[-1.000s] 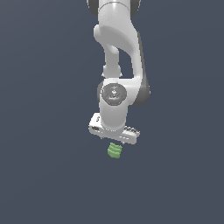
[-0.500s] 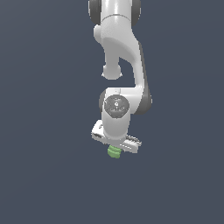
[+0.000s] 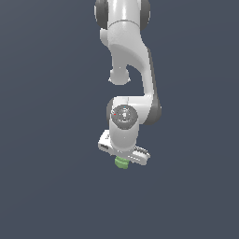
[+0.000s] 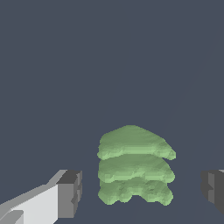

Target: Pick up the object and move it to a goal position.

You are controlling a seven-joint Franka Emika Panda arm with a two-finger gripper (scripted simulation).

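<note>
The object (image 3: 122,163) is a small light-green piece with ridged, wavy sides (image 4: 134,166). In the exterior view only its lower part peeks out beneath the white hand. My gripper (image 3: 123,158) sits directly over it. In the wrist view the gripper (image 4: 142,191) is open: one dark fingertip (image 4: 71,192) and the other fingertip (image 4: 213,188) stand on either side of the object, each with a clear gap to it. Nothing is gripped.
The white arm (image 3: 128,56) comes down from above in the exterior view. Around it is only a plain dark grey-blue surface (image 3: 46,186). No goal marker shows in either view.
The arm has come down over the object, which has stayed where it was. More of the green piece is now covered by the hand.
</note>
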